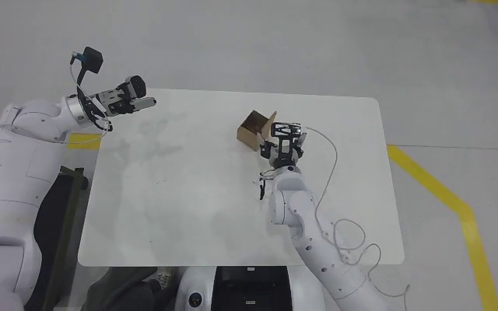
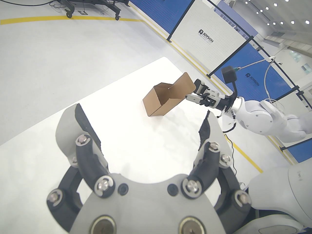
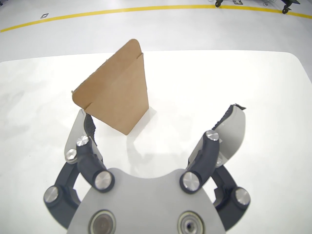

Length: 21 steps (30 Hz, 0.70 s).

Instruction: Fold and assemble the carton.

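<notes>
Carton (image 1: pixel 254 129) sits on the white tabletop (image 1: pixel 179 202). It's brown cardboard, partly erected, with the open mouth facing up and one rounded flap (image 3: pixel 107 74) standing up at a tilt. My right end effector (image 3: pixel 160 112) is just beside the carton on the flap side, jaws spread wide, gripping nothing. One fingertip (image 3: pixel 85 122) is at the flap's lower corner, can't tell if it touches; the other is clear of the carton over bare tabletop. My left end effector (image 2: pixel 143 112) is well apart from the carton and aimed toward it, jaws also wide, nothing in them. The white cable (image 1: pixel 333 159) off my right wrist lies on the far side of the right end effector from the carton.
</notes>
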Tool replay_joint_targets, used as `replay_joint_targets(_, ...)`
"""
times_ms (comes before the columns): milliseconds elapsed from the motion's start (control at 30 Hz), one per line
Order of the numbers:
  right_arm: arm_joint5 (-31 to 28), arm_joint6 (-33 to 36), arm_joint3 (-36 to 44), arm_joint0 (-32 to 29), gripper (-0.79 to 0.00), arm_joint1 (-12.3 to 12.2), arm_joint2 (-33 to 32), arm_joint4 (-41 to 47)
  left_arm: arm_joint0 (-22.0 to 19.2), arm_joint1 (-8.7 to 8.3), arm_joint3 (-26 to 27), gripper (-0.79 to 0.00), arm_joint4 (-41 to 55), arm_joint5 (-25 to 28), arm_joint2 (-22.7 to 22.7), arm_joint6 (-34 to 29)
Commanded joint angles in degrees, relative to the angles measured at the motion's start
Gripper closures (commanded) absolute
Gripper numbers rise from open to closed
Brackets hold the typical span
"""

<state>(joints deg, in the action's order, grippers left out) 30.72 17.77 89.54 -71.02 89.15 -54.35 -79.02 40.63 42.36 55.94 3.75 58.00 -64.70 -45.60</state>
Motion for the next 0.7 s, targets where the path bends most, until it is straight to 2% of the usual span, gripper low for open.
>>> replay_joint_targets(0, -1.51, 0.24, 1.42, -0.79, -0.785, -0.14, -0.43, 0.10, 0.00, 0.00, 0.00, -0.785, 0.00, 0.00, 0.00, 0.00)
replay_joint_targets(167, -8.68, 0.59, 2.20, -1.06, -0.785, -0.22, -1.08, 3.79, 0.00, 0.00, 0.00, -0.785, 0.00, 0.00, 0.00, 0.00)
replay_joint_targets(433, -9.95, 0.02, -1.46, 2.38, -0.782, 0.75, -0.90, 8.17, 0.00, 0.00, 0.00, -0.785, 0.00, 0.00, 0.00, 0.00)
replay_joint_targets(600, -9.46, -0.27, -2.39, 2.54, -0.646, 1.01, -2.16, 10.82, 0.00, 0.00, 0.00, -0.785, 0.00, 0.00, 0.00, 0.00)
replay_joint_targets(667, -9.78, 0.53, -2.55, 2.46, -0.566, 1.01, -2.78, 11.85, 0.00, 0.00, 0.00, -0.785, 0.00, 0.00, 0.00, 0.00)
